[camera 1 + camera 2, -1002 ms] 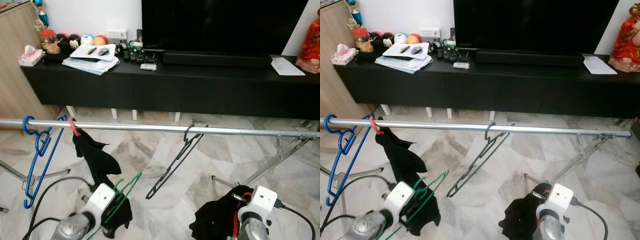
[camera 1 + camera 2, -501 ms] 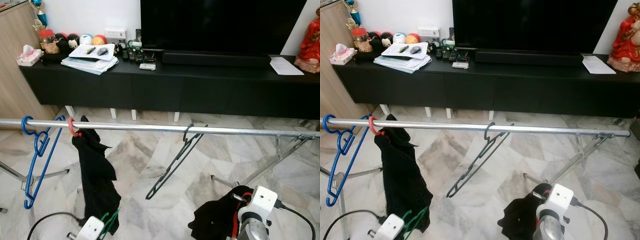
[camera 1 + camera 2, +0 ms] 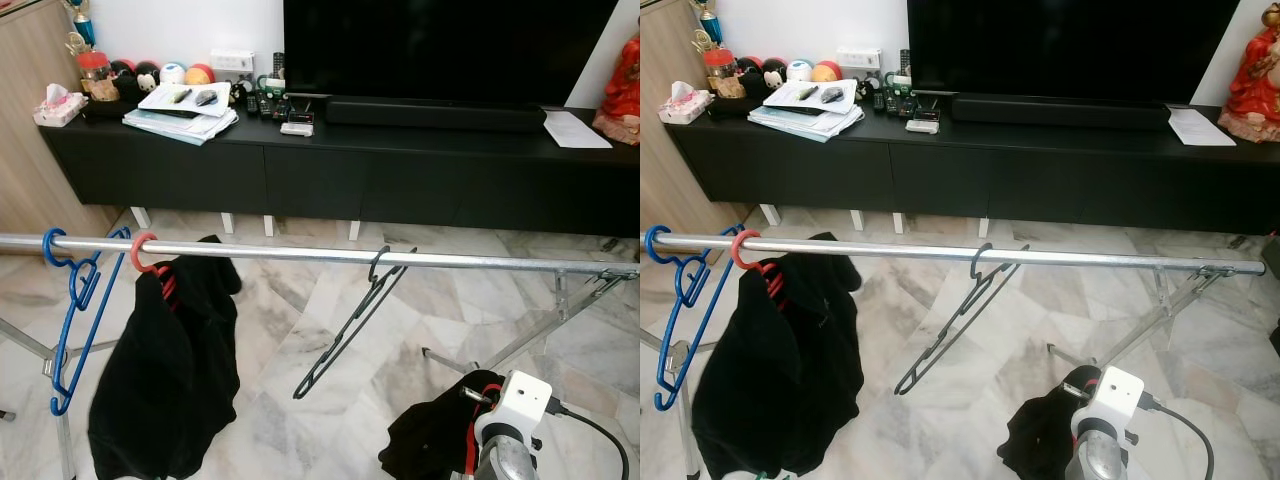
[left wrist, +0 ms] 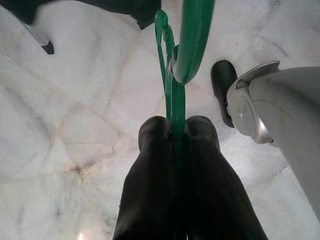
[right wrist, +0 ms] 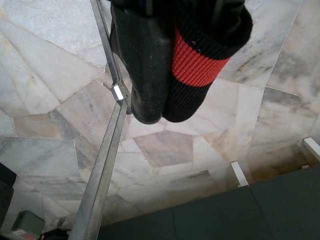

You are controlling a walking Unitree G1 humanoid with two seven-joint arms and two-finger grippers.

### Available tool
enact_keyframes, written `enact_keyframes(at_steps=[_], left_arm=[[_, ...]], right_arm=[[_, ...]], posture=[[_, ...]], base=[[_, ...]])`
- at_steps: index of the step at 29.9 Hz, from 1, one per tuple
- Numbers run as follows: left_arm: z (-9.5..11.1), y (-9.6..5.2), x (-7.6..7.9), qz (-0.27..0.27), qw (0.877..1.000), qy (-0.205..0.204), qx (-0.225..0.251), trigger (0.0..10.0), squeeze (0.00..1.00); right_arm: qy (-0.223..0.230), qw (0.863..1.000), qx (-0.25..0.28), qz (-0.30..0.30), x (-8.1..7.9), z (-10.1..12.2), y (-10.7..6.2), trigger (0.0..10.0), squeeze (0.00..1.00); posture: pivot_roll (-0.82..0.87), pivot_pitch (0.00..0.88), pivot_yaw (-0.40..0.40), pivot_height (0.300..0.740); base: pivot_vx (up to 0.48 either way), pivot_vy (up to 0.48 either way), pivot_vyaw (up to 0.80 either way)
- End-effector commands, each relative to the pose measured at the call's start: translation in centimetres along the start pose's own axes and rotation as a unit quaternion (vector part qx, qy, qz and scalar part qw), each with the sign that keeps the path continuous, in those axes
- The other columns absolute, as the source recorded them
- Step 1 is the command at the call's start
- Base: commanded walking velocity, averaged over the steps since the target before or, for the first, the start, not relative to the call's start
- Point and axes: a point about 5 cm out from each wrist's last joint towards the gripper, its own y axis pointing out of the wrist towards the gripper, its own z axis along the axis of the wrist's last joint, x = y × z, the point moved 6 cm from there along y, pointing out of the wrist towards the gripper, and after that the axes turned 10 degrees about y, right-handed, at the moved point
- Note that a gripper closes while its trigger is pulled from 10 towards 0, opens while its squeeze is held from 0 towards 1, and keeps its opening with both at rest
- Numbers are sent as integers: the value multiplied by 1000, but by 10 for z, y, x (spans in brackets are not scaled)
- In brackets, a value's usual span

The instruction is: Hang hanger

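The left pincer (image 4: 176, 131) is pressed closed around a green hanger (image 4: 175, 95), its two black fingers (image 4: 150, 165) squeezing the thin plastic above the marble floor (image 4: 75, 100). The right pincer (image 5: 165, 112) is clamped on a black garment with a red band (image 5: 192, 65), low beside the rack's leg. On the metal rail (image 3: 300, 254) hang a blue hanger (image 3: 75, 300), a red hanger (image 3: 140, 255) carrying a black garment (image 3: 170, 370), and an empty black hanger (image 3: 350, 325) tilted at mid-rail.
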Motion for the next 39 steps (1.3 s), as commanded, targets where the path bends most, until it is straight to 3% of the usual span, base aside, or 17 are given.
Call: enact_keyframes(at_steps=[1,10,21,28,33,39], left_arm=[[-8,-1,2,0,1000,-9,-11,10000,0],[-11,-1,5,-5,1000,-10,-17,10000,0],[-29,-5,3,-4,999,-9,-40,10000,0],[-47,-11,-5,-1,998,-5,-58,10000,0],[-66,-17,-1,-6,997,-4,-71,10000,0],[-70,-19,1,-9,997,-7,-71,10000,0]], right_arm=[[-2,1000,0,0,0,-1,0,10000,0],[-1,1000,-1,-1,0,-2,-1,10000,0],[-1,1000,-2,-1,-1,-2,-1,10000,0],[-1,1000,-2,-1,-1,-2,-1,10000,0],[-1,1000,-1,-1,-1,-1,0,10000,0],[0,1000,-2,-1,-1,-1,0,10000,0]], posture=[[-60,110,-7,740],[-61,99,-1,740],[-59,95,-1,740],[-57,101,-2,740],[-56,102,-3,740],[-55,104,-1,740]], base=[[0,0,0],[0,376,0],[0,418,0],[0,0,0],[0,0,0],[0,0,0]])
